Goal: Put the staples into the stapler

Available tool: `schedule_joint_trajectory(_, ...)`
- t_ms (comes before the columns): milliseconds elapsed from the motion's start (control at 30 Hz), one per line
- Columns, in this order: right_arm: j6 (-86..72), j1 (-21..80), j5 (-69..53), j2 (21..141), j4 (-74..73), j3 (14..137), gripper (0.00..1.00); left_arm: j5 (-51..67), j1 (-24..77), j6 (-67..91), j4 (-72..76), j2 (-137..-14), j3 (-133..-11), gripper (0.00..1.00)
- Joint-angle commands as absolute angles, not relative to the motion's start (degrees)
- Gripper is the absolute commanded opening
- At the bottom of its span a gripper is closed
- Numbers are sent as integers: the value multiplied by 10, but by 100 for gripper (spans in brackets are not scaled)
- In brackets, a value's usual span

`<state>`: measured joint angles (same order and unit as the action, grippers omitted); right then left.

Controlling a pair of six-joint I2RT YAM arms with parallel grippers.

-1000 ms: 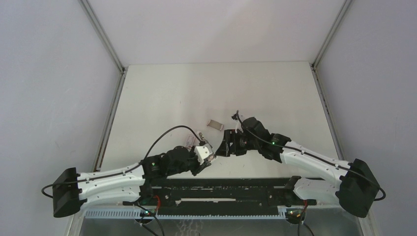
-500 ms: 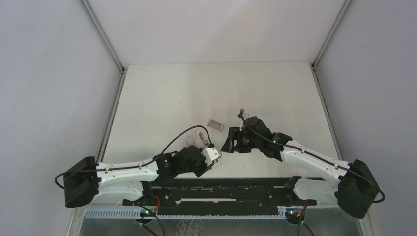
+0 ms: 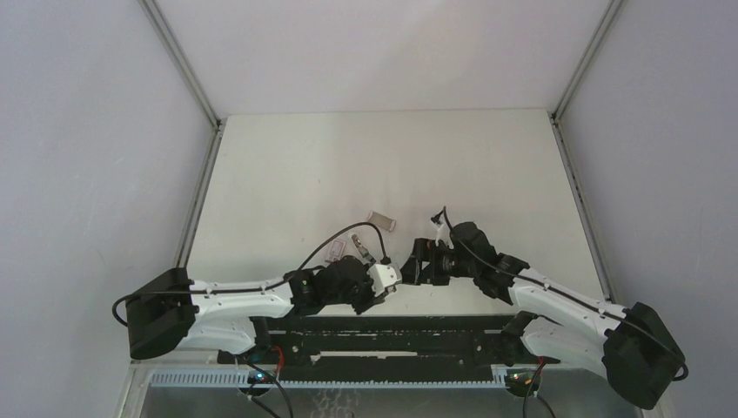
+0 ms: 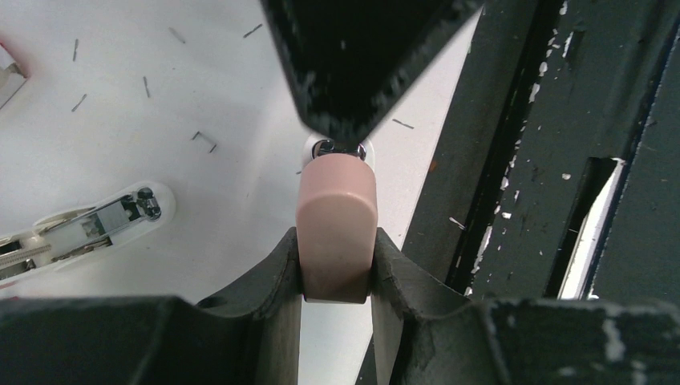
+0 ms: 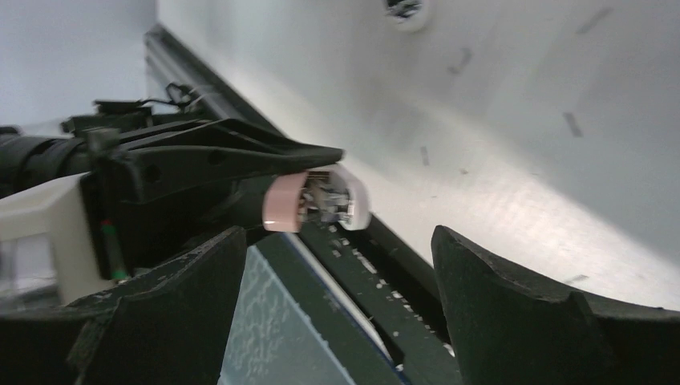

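Left hand [image 4: 335, 269] clamps pink stapler [image 4: 335, 192], long axis aimed at open right hand [image 5: 338, 239].

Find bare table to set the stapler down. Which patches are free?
Free: far half of the table, from the staple strip back to the rear wall; also the patch between the right arm and the right rail. Crowded: near centre, where the left fingers grip the pink stapler, the open right fingers facing it, a white piece and loose staples alongside.

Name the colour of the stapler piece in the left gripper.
The stapler piece is pale pink, clearest in the left wrist view.
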<state>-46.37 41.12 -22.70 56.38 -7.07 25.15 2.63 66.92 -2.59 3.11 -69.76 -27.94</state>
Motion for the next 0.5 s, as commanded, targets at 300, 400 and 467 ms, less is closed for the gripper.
schedule_joint_trajectory(300,-514,460,-265,643,23,268,84,46,672,-39,57,-663,-312,0)
schedule_joint_trajectory(400,-520,466,-273,658,40,268,84,45,672,-39,56,-657,-313,0)
schedule_joint_trajectory(467,-529,470,-283,668,63,270,83,45,672,-39,56,-654,-313,0)
